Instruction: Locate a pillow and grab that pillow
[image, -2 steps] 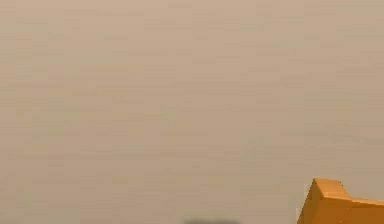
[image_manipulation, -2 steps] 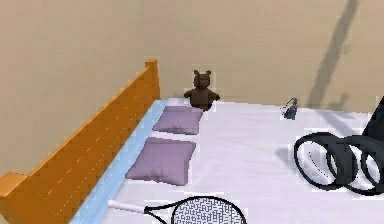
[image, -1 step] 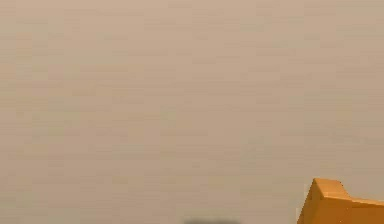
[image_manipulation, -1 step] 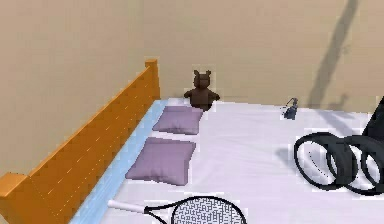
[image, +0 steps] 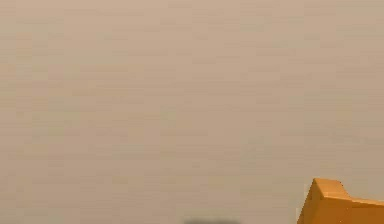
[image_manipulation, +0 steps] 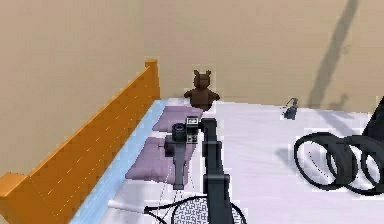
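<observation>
In the arm side view, closest at the bottom edge lies a racket (image_manipulation: 188, 212) with a dark frame and a netted head, flat on the white sheet of a bed (image_manipulation: 262, 150). The dark arm (image_manipulation: 214, 175) rises past it, and left of its far end the gripper (image_manipulation: 179, 152) stands over the bed's pillow end. A lilac pillow lies on the sheet right behind the gripper, so I cannot tell whether it holds anything, nor whether it touches the pillow. This nearer pillow (image_manipulation: 148, 160) lies flat close to the orange slatted headboard (image_manipulation: 100, 130) that runs along the bed's left side. The farther pillow (image_manipulation: 168, 117), the same lilac, lies just beyond it along the headboard. To the right, well apart from the pillows, three large black rings (image_manipulation: 336, 160) rest on the sheet, possibly hoops or tyres. Farther out a small dark object (image_manipulation: 290, 109) sits near the bed's far edge. A brown teddy bear (image_manipulation: 202, 90) sits upright beyond the farther pillow, against the beige wall (image_manipulation: 80, 45). In the forward view an orange wooden corner (image: 338, 205) juts in at the bottom right in front of a plain beige wall.
</observation>
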